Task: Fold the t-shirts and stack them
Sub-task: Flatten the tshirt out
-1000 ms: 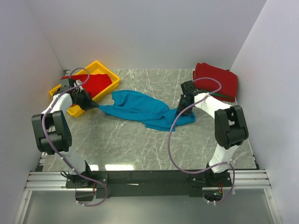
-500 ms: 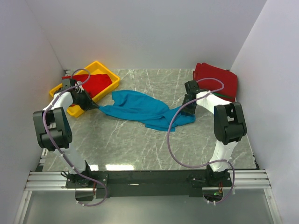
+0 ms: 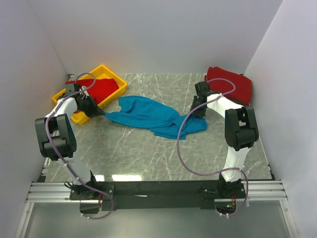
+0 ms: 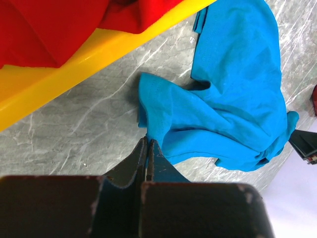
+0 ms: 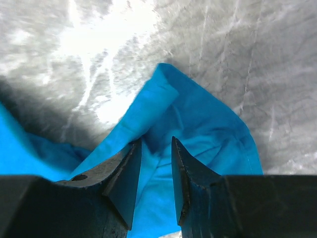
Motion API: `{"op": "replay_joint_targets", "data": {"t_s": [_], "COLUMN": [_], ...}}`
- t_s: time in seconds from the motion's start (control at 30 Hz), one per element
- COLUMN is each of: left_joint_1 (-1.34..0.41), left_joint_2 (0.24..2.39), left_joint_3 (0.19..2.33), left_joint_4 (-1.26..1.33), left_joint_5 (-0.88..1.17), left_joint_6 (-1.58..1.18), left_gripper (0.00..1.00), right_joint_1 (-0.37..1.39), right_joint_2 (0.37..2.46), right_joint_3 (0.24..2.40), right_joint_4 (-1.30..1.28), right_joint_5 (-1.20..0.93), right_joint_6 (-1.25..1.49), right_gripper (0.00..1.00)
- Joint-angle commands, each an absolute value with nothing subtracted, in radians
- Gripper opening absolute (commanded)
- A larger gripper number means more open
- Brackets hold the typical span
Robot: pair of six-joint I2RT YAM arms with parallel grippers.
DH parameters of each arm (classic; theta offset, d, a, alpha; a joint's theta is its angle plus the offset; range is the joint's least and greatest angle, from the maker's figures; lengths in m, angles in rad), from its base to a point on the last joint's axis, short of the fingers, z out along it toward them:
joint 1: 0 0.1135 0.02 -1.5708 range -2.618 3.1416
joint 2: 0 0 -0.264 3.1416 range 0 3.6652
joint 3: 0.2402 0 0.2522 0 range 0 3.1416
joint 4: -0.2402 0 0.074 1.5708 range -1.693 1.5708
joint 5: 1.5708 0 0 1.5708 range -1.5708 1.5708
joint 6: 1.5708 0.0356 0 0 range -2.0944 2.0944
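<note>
Backed toward the red stack [image 3: 233,84], the right gripper [image 5: 152,148] hovers parted over the teal-blue t-shirt [image 3: 148,114] on the table [image 3: 148,158] (light, floppy; grab hem corners), the left gripper [image 4: 147,148] pinching its far end.

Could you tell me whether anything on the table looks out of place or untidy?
Yes: the teal-blue t-shirt lies crumpled and twisted across the table, one corner pinched in the left claw. A red t-shirt sits bunched in the yellow tray.

A teal-blue t-shirt [image 3: 148,115] lies crumpled mid-table, bunched red shirt [image 3: 100,89] far left, folded red shirt [image 3: 232,84] far right.
</note>
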State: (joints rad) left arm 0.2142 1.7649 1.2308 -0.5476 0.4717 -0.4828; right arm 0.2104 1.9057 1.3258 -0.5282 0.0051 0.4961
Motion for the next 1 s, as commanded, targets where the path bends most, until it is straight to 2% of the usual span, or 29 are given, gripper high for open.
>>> {"op": "replay_joint_targets", "data": {"t_s": [0.0, 0.13, 0.2, 0.53, 0.73, 0.97], "left_joint_1": [0.212, 0.210, 0.212, 0.210, 0.210, 0.210], "left_joint_2": [1.756, 1.758, 1.759, 1.753, 1.736, 1.727], "left_joint_3": [1.259, 1.264, 1.264, 1.261, 1.285, 1.284], "left_joint_4": [-0.546, -0.546, -0.546, -0.546, -0.558, -0.554], "left_joint_5": [0.471, 0.472, 0.472, 0.472, 0.459, 0.462], "left_joint_6": [-0.460, -0.462, -0.462, -0.462, -0.463, -0.468], "left_gripper": [0.00, 0.00, 0.00, 0.00, 0.00, 0.00], "right_joint_1": [0.204, 0.204, 0.207, 0.204, 0.201, 0.199], "right_joint_2": [1.936, 1.937, 1.928, 1.872, 1.740, 1.435], "right_joint_3": [1.351, 1.332, 1.325, 1.371, 1.399, 1.319], "right_joint_4": [-0.525, -0.520, -0.514, -0.560, -0.641, -0.764], "right_joint_5": [0.003, -0.025, -0.026, -0.002, 0.043, 0.025], "right_joint_6": [0.474, 0.472, 0.476, 0.456, 0.439, 0.498], "right_gripper": [0.38, 0.36, 0.31, 0.00, 0.00, 0.00]}}
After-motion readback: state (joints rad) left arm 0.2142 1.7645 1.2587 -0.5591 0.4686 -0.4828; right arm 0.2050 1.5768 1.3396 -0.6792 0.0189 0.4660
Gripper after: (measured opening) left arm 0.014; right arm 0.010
